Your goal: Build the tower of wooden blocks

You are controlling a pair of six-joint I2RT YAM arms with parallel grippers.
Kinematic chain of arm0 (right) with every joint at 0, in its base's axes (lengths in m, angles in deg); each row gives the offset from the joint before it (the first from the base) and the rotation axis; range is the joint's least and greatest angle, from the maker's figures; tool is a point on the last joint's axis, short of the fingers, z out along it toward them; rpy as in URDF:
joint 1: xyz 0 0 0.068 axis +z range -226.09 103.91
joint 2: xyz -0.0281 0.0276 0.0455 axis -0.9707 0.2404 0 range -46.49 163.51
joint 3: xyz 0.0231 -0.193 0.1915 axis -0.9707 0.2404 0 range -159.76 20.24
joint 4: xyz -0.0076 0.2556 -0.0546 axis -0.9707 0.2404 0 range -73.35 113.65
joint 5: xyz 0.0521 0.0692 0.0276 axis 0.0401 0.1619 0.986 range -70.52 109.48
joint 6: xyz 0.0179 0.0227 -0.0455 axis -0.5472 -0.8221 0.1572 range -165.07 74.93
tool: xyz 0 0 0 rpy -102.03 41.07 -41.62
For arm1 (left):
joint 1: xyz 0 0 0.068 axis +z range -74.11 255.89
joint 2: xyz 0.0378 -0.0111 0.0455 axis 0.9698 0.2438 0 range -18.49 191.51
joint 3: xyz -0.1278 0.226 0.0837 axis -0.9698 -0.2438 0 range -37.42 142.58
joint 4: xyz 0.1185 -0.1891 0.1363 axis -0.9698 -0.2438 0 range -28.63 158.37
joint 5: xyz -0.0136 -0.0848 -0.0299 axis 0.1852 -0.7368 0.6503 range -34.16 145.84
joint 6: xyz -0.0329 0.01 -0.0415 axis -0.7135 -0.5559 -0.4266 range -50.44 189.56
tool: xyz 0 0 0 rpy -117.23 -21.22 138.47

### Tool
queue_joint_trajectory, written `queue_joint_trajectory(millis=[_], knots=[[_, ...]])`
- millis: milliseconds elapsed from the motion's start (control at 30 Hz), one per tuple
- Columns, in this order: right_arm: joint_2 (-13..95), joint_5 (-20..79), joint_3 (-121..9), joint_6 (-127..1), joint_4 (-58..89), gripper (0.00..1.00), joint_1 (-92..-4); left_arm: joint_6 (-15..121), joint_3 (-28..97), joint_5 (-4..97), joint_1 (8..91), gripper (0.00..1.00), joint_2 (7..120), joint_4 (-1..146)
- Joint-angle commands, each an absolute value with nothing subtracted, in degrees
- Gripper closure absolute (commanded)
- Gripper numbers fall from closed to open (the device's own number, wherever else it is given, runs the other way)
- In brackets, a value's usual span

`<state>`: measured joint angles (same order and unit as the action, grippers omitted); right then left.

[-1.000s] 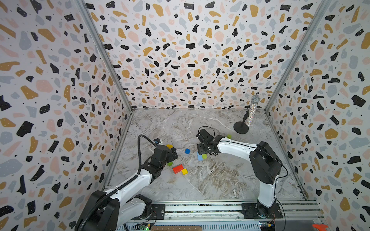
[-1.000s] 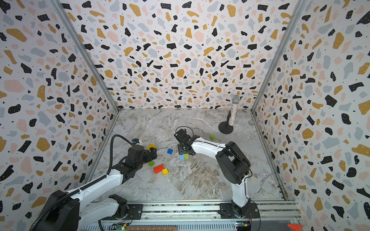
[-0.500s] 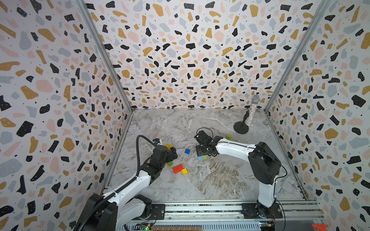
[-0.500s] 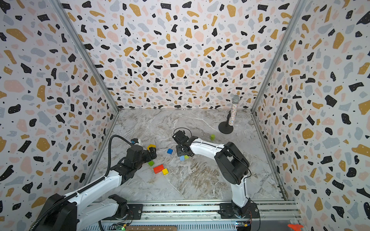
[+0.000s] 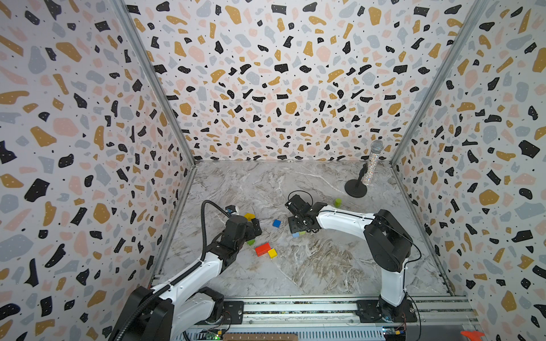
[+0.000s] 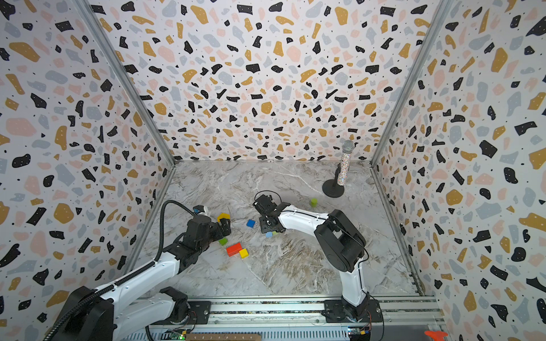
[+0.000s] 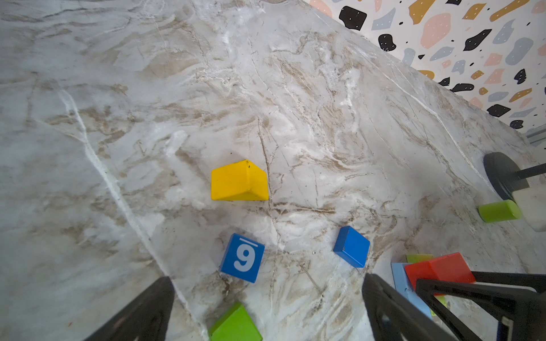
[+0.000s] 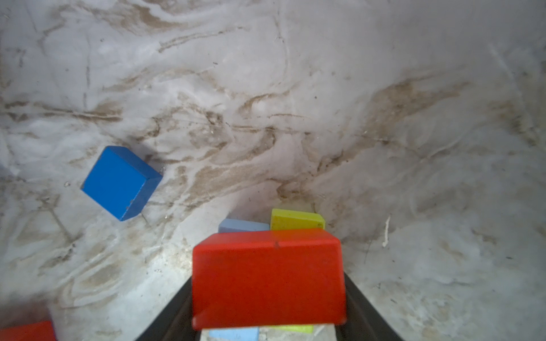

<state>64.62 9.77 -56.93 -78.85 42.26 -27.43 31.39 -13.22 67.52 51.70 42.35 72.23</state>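
- Fingers [image 8: 366, 319] of your right gripper [image 5: 299, 226] clench a red block [image 8: 267, 277], and have shifted closer over the light-blue block [image 8: 242, 226].
- Left gripper [image 5: 256, 226] fingers stay spread, left of that light-blue block.
- Expect the first stacked layer next; stacking has barely begun.

brick [image 5: 262, 249] and cube [image 5: 272, 253] touching, centre-left on surface [image 5: 310, 265]; cylinder [image 5: 337, 202] near mic stand [image 5: 356, 189], back right.
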Motion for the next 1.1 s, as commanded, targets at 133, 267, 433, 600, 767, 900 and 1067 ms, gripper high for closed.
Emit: queue_joint_trajectory(millis=[133,267,433,600,767,900,1067], knots=[[65.02,8.79,-59.4,-79.79,44.73,0.48,-26.87,31.55,-14.14,68.45,51.48,0.0,41.68,72.81],[65.13,8.65,-59.45,-79.75,45.03,0.45,-26.87,31.57,-14.08,68.49,51.54,0.0,41.12,72.46],[64.75,8.16,-59.43,-79.62,45.3,0.43,-26.87,31.59,-13.82,68.84,51.54,0.0,40.1,71.49],[64.87,8.09,-59.72,-79.1,45.57,0.37,-26.87,31.6,-13.52,69.19,51.5,0.0,39.42,70.24],[64.59,7.97,-60.0,-78.51,45.54,0.28,-26.87,31.57,-13.22,69.44,51.54,0.0,38.35,69.04],[64.66,8.01,-60.21,-78.13,45.48,0.27,-26.95,31.66,-12.59,69.68,51.5,0.0,37.69,68.05],[64.49,7.99,-60.34,-77.77,44.98,0.29,-27.18,31.58,-12.4,69.94,51.49,0.0,36.82,67.24]])
